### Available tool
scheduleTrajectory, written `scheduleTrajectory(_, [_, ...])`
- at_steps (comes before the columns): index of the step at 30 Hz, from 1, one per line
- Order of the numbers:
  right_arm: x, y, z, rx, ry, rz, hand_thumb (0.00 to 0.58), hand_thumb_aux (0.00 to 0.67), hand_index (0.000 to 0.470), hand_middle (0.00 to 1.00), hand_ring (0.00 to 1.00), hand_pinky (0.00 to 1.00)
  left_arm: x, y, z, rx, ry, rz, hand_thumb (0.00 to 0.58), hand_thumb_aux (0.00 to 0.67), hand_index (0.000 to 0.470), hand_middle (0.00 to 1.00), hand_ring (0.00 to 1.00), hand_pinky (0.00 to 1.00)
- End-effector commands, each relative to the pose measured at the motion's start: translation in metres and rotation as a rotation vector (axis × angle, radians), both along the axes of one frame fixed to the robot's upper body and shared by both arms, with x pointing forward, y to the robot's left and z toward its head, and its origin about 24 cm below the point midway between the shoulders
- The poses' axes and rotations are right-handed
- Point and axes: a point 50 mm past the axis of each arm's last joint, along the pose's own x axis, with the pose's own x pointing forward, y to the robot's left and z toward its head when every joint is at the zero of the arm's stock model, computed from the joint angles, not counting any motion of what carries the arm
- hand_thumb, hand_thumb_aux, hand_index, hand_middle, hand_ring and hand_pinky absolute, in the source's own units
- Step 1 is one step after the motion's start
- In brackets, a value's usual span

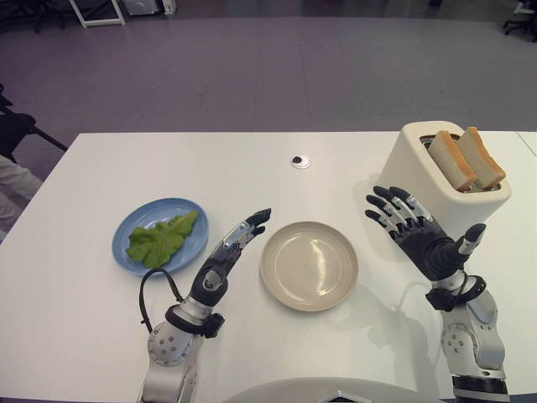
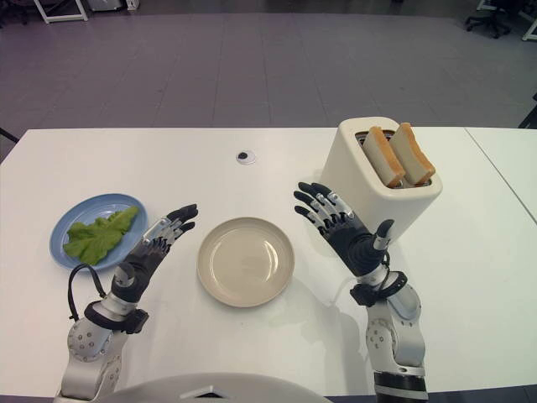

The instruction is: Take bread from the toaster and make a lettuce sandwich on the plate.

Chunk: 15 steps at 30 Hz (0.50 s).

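Bread point(image 1: 453, 161), two slices, stands in the white toaster point(image 1: 411, 168) at the right of the table point(image 1: 101, 168). I see the right hand point(image 1: 417, 231) raised just left of the toaster, fingers spread, holding nothing. Left hand point(image 1: 222, 264) outstretched and empty too, between the beige plate point(image 1: 309, 264) and the blue plate point(image 1: 138, 220) that carries the lettuce point(image 1: 161, 239). Beige plate sits centre front.

Readable text, labels, numbers, signs: none that I can make out. Toaster point(image 1: 419, 168), plate point(image 1: 309, 265), table point(image 1: 84, 336): plain surfaces (small round disc point(image 1: 299, 161) on the table too small to tell).
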Motion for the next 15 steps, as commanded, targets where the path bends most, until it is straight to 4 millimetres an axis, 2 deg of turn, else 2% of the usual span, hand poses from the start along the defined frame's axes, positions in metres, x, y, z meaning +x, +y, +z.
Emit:
scheduleTrajectory(1, [0.0029, 0.0007, -0.0009, -0.018, 0.006, 0.009, 0.000, 0.000, 0.000, 0.00, 0.00, 0.00, 0.0018, 0.0004, -0.0035, 0.015, 0.018, 0.002, 0.000, 0.000, 0.000, 0.00, 0.00, 0.00])
scheduleTrajectory(15, [0.0034, 0.0013, -0.0029, -0.037, 0.001, 0.009, 0.000, 0.000, 0.000, 0.00, 0.00, 0.00, 0.0026, -0.0008, -0.0041, 0.021, 0.013, -0.006, 0.000, 0.000, 0.000, 0.00, 0.00, 0.00])
